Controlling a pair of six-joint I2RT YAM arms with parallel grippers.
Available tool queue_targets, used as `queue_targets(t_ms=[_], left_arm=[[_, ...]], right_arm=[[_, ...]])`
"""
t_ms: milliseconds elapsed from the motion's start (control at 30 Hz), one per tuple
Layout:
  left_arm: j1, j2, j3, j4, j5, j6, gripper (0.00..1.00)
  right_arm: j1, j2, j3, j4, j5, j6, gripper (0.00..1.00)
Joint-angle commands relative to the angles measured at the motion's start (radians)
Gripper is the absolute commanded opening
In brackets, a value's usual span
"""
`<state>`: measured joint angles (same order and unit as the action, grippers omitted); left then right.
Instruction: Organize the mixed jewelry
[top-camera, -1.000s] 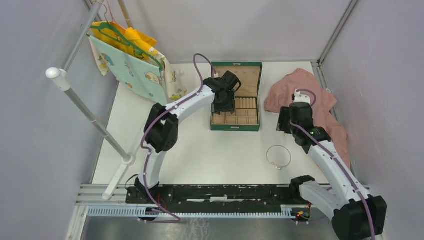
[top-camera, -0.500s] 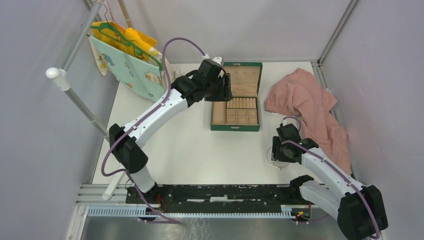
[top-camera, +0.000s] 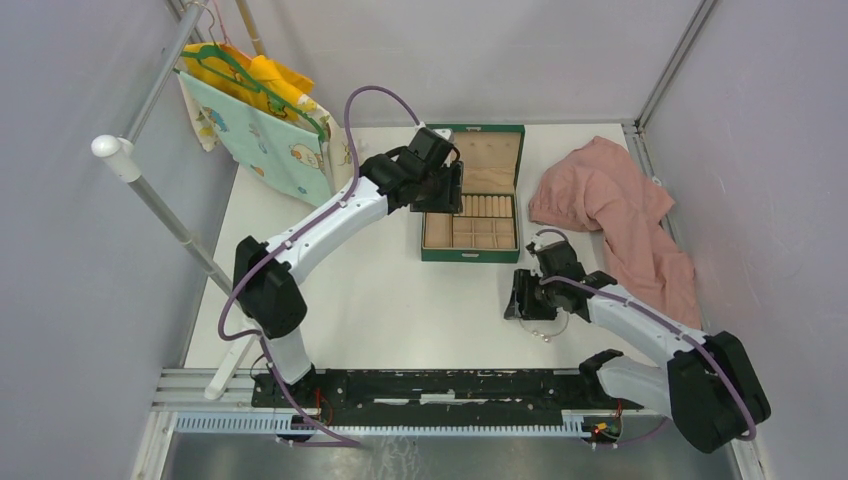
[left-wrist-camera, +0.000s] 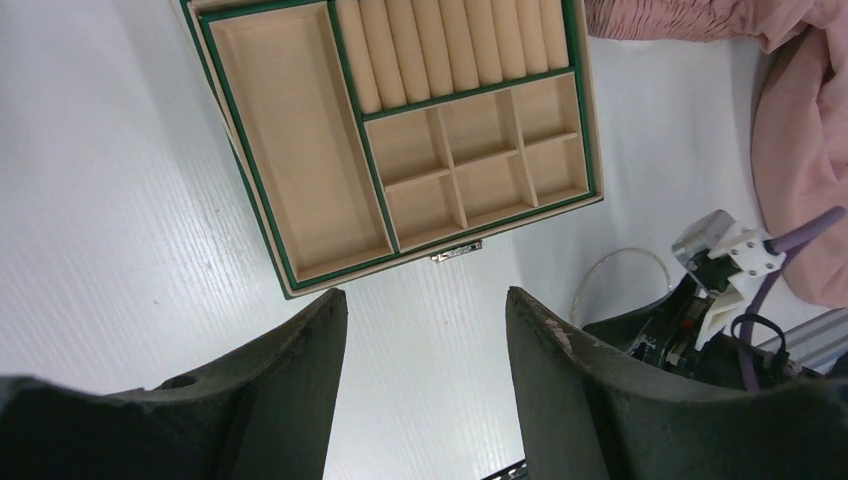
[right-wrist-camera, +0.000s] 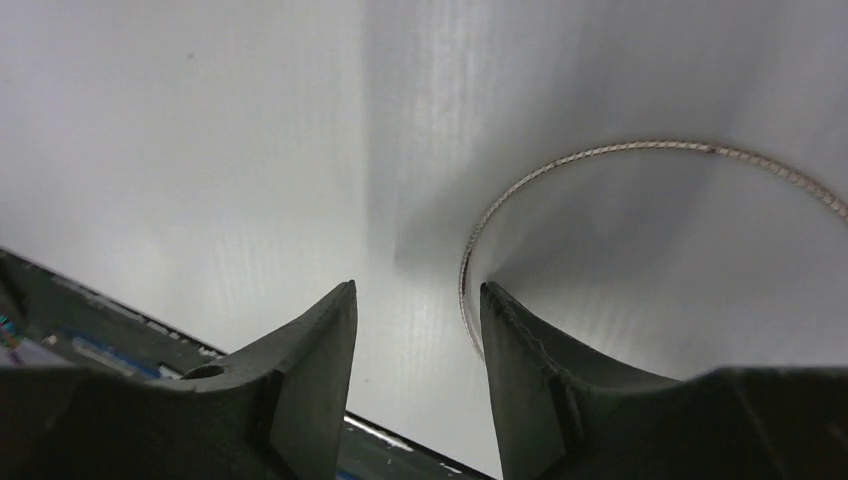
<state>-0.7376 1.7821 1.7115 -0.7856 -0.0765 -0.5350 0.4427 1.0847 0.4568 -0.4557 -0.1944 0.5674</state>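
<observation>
The thin silver wire hoop (top-camera: 556, 326) lies flat on the white table right of centre. In the right wrist view the hoop (right-wrist-camera: 600, 152) curves past the inner edge of my right finger. My right gripper (top-camera: 521, 300) (right-wrist-camera: 418, 287) is open, low over the hoop's left edge, holding nothing. My left gripper (top-camera: 449, 188) (left-wrist-camera: 424, 292) is open and empty above the left side of the open green box (top-camera: 470, 256) (left-wrist-camera: 290, 150). Its tan compartments look empty. The left wrist view also shows part of the hoop (left-wrist-camera: 612, 262). No tiny gold pieces show in any view.
A crumpled pink cloth (top-camera: 620, 215) lies right of the box, close to my right arm. A metal rack with hung baby clothes (top-camera: 265, 120) stands at the back left. A black rail (top-camera: 440, 385) runs along the near edge.
My right gripper swung back and left from the pink cloth down to the hoop. My left arm lifted off the box and stretched out; its gripper now hovers at the box's left side.
</observation>
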Motion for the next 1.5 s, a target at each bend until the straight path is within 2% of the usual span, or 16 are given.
queue_targets(t_ms=[0, 100, 200, 300, 367, 500, 600, 667, 767, 1000, 1100, 1133, 1267, 1467], left_arm=[[-0.002, -0.008, 0.023, -0.005, -0.02, 0.067, 0.65], [-0.002, -0.017, 0.019, -0.015, -0.044, 0.067, 0.65], [-0.002, -0.033, -0.005, -0.008, -0.058, 0.059, 0.65], [-0.002, -0.041, -0.016, -0.006, -0.061, 0.055, 0.65], [-0.002, -0.038, -0.017, -0.004, -0.059, 0.055, 0.65], [-0.002, -0.031, -0.019, 0.001, -0.036, 0.053, 0.64], [-0.003, -0.026, -0.022, 0.004, -0.031, 0.045, 0.65], [-0.002, -0.02, -0.018, 0.002, -0.019, 0.048, 0.65], [-0.001, -0.016, -0.015, 0.005, -0.003, 0.058, 0.65], [-0.003, -0.024, -0.038, 0.006, -0.016, 0.061, 0.64], [-0.003, -0.037, -0.057, 0.015, -0.013, 0.055, 0.64], [-0.002, -0.041, -0.064, 0.02, -0.016, 0.054, 0.64], [0.002, -0.045, -0.111, 0.023, -0.028, 0.044, 0.66], [-0.002, -0.106, -0.231, 0.061, 0.103, 0.074, 0.67]], right_arm=[[0.013, 0.085, 0.087, 0.101, -0.214, -0.051, 0.55], [0.014, 0.079, 0.183, -0.034, -0.023, -0.112, 0.55], [0.014, 0.044, 0.213, -0.152, 0.223, -0.129, 0.56], [0.014, 0.026, 0.194, -0.239, 0.285, -0.13, 0.6], [0.014, 0.003, 0.17, -0.3, 0.357, -0.067, 0.64], [0.014, -0.076, 0.129, -0.382, 0.458, 0.086, 0.63], [0.011, -0.112, 0.095, -0.399, 0.463, 0.218, 0.59], [0.003, -0.12, 0.044, -0.348, 0.419, 0.272, 0.57], [-0.004, -0.092, -0.019, -0.264, 0.325, 0.311, 0.5], [-0.005, -0.068, -0.029, -0.207, 0.284, 0.362, 0.35], [-0.007, -0.032, -0.045, -0.174, 0.288, 0.374, 0.15], [-0.01, -0.029, -0.053, -0.155, 0.289, 0.376, 0.01], [-0.011, -0.069, -0.061, -0.024, 0.274, 0.365, 0.0], [-0.01, -0.151, -0.043, 0.144, 0.225, 0.293, 0.0]])
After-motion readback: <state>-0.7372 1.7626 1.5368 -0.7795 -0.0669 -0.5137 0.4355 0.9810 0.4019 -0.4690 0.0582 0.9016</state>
